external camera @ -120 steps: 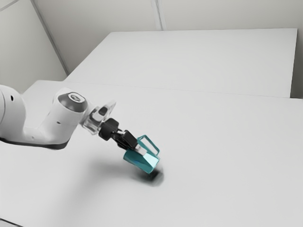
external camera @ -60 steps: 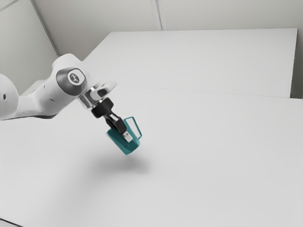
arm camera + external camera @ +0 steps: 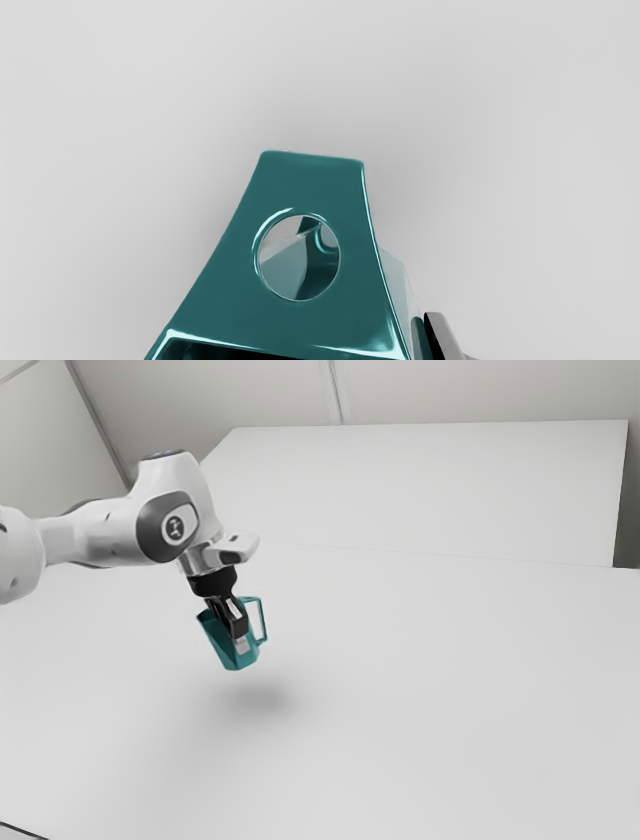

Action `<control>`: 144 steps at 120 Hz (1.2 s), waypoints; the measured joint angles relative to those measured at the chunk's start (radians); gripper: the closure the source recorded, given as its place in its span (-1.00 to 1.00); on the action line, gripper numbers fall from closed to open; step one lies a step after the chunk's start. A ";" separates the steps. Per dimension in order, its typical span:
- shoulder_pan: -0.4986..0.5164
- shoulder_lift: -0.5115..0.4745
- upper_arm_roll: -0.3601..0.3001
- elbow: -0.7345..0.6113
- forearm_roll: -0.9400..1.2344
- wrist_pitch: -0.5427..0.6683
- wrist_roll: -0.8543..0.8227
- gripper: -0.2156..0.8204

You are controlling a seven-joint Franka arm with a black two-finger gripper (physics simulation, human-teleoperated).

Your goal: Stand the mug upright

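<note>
Held in the air above the table, the teal mug hangs from my gripper (image 3: 240,644), which is shut on its body. In the exterior view the mug (image 3: 222,644) leans a little, its base low and its open rim up toward the exterior view's left, with the handle on the exterior view's right. From the wrist view, the mug (image 3: 310,185) shows a flat side with a round hole, and part of its rim lies nearest the hand. One fingertip of the gripper (image 3: 437,332) presses beside the mug's wall; the other finger is hidden.
The white table (image 3: 420,710) spreads beneath the mug, and a soft shadow lies on it below. Another white surface (image 3: 430,490) stands farther back, in front of pale walls.
My hand has risen and moved toward the exterior view's left, carrying the mug up off the table. The hand has also turned to point more downward, and the mug has tilted closer to upright.
</note>
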State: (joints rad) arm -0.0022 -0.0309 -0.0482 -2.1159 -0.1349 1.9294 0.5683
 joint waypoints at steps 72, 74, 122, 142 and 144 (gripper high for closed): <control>-0.028 0.030 0.014 0.012 0.173 0.102 -0.141 0.93; -0.028 0.032 0.014 0.011 0.174 0.109 -0.143 0.93; -0.005 0.116 -0.007 0.009 0.178 0.235 -0.189 0.93; -0.007 0.142 -0.005 0.009 0.182 0.265 -0.201 0.93; -0.007 0.144 -0.005 0.009 0.183 0.268 -0.202 0.93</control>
State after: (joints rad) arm -0.0096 0.1133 -0.0536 -2.1068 0.0479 2.1971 0.3661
